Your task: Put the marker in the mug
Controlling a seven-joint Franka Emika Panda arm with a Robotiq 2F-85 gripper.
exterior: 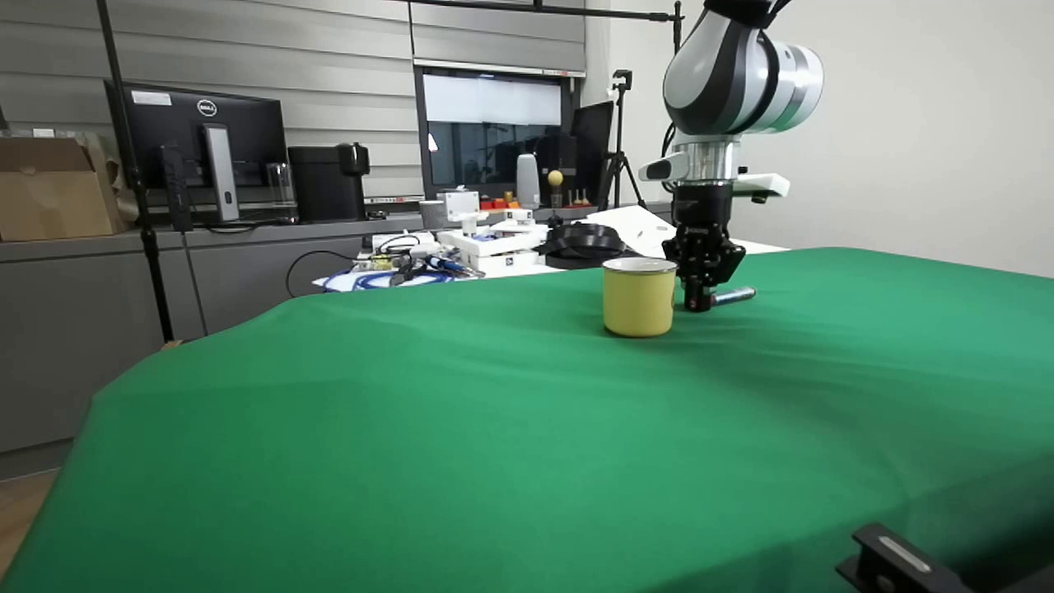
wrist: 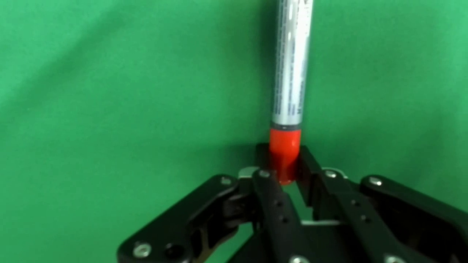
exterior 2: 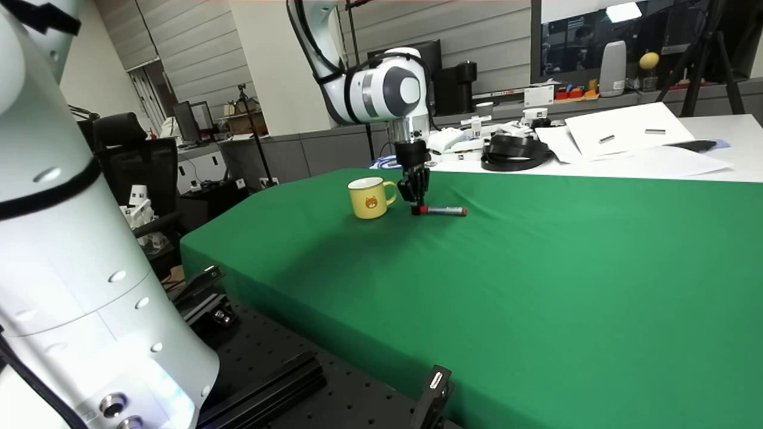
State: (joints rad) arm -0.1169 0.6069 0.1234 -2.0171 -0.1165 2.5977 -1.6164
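The pale yellow mug stands upright on the green cloth in both exterior views (exterior: pixel 639 301) (exterior 2: pixel 371 199). Its handle and a bear face show in an exterior view. The marker has a whitish barrel and red ends. It lies level at the cloth beside the mug (exterior: pixel 734 296) (exterior 2: pixel 444 211), and shows large in the wrist view (wrist: pixel 291 73). My gripper (wrist: pixel 284 157) points down with both fingers against one red end of the marker. It stands close to the mug's handle side in both exterior views (exterior: pixel 697 301) (exterior 2: pixel 416 208). The mug is out of the wrist view.
The green cloth (exterior 2: pixel 536 268) covers the table and has slight wrinkles. A white side table (exterior 2: pixel 733 134) behind it bears papers, a black coil (exterior 2: pixel 515 152) and white parts. Black clamps (exterior: pixel 902 560) sit at the cloth's edge near the robot base.
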